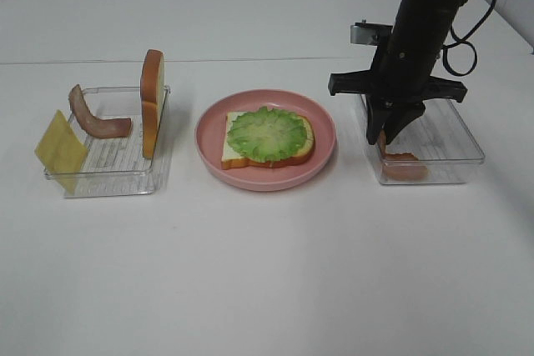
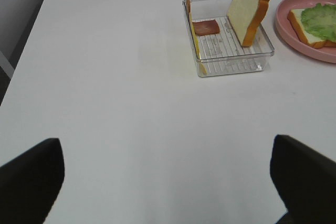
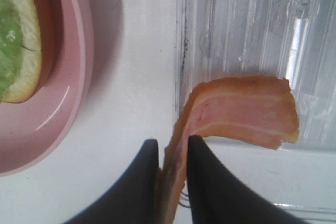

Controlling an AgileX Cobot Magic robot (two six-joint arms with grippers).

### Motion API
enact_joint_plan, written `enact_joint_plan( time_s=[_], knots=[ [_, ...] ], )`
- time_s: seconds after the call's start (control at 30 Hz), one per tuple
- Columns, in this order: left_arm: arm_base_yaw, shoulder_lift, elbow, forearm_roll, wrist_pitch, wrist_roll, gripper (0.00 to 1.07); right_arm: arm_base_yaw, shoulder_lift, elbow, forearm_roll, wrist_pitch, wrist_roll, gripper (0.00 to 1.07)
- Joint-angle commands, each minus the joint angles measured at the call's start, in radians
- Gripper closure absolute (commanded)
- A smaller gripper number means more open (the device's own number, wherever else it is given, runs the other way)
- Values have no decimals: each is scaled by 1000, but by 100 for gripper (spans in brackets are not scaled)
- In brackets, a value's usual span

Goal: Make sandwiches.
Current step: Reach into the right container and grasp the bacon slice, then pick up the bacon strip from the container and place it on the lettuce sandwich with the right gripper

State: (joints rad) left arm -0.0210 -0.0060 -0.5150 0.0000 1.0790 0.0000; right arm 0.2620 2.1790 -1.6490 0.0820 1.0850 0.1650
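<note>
While the right pincer (image 3: 171, 148) is clamped on one end of the bacon (image 3: 247, 111) in the tray (image 1: 467, 152) near the right edge of the worktop (image 1: 267, 289), the strip is best lifted straight up until the tray wall is cleared, since its free end is likely to drag. It should then be carried to the plate (image 1: 209, 135) at mid-worktop and laid flat on the lettuce (image 1: 267, 132) of the half-built sandwich (image 1: 242, 156). The left pincer (image 2: 168, 177) is spread apart, empty, above bare worktop.

Front of table (image 1: 267, 281) bare, passable. Upright bread slice (image 1: 152, 102) walls left tray (image 1: 108, 185) on pink plate (image 1: 327, 146) side. Right gripper (image 1: 385, 135) fills right tray (image 1: 459, 152) corner.
</note>
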Motion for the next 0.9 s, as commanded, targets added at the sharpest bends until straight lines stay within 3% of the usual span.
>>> enact_joint_plan(
  time_s=[0.03, 0.3, 0.53, 0.6, 0.67, 0.7, 0.73, 0.77, 0.9],
  knots=[
    [-1, -16, -2, 0, -4, 0, 4, 4, 1, 8, -2, 13, -12, 107],
    [-1, -16, -2, 0, -4, 0, 4, 4, -5, -23, -1, 63, -13, 107],
    [-1, -16, -2, 0, -4, 0, 4, 4, -94, -78, 71, 90, -27, 107],
    [-1, -16, -2, 0, -4, 0, 4, 5, -143, -122, 196, 92, -90, 107],
    [-1, -16, -2, 0, -4, 0, 4, 5, -145, -131, 232, 92, -109, 107],
    [-1, -16, -2, 0, -4, 0, 4, 5, -145, -148, 325, 88, -151, 107],
    [-1, -16, -2, 0, -4, 0, 4, 5, -145, -148, 325, 88, -151, 107],
    [-1, -16, -2, 0, -4, 0, 4, 8, -141, -150, 429, 70, -201, 107],
    [-1, -16, -2, 0, -4, 0, 4, 24, -137, -150, 514, 38, -250, 107]
  ],
)
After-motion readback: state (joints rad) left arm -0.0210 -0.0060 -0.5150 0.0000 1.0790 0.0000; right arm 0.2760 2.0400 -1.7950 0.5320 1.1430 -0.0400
